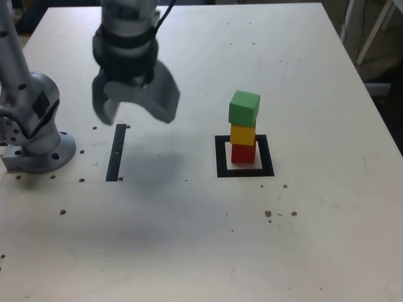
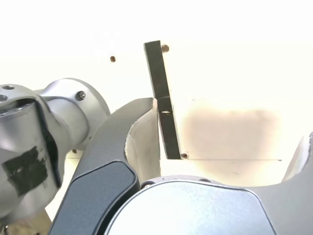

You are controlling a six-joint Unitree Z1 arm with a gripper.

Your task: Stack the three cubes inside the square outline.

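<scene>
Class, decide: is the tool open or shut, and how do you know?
Open: in the wrist view, the tool's jaws stand wide apart, with nothing between them.

Black strip (image 1: 116, 152) (slim, straight), pale table (image 1: 327, 207)
</scene>
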